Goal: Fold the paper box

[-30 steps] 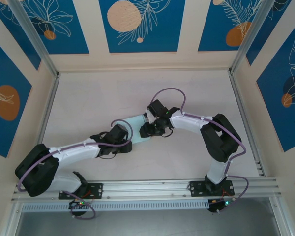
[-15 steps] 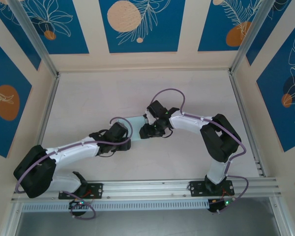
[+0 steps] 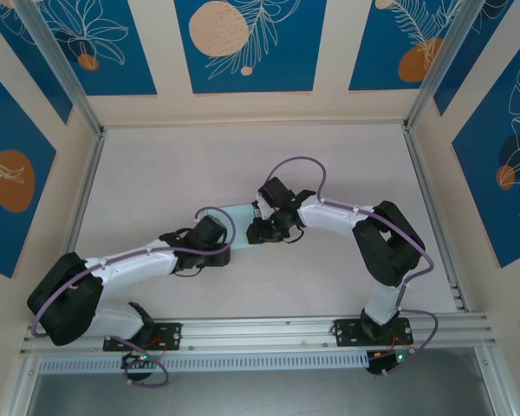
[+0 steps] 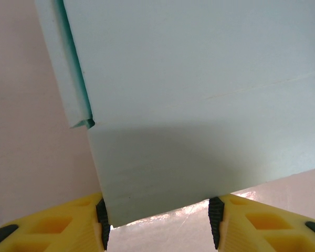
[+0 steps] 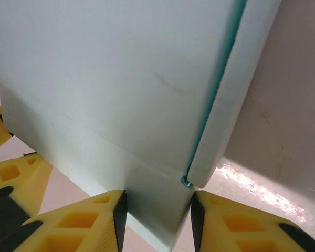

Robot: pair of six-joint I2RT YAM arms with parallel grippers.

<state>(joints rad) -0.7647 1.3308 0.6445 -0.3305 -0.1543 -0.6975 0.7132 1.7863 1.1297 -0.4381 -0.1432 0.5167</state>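
The paper box (image 3: pixel 240 214) lies flat on the counter (image 3: pixel 156 173) between the two arms. The right fingers (image 5: pixel 84 220) pinch one end. The left fingers (image 4: pixel 52 231) bracket the opposite end, but whether they clamp it cannot be told. Pressing both ends evenly, without dragging, should shape the box rather than crease it.

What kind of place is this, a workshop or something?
Likely a robotics lab test cell: a left arm and right arm bolted to an aluminium rail, a pale table, blue patterned wall panels.
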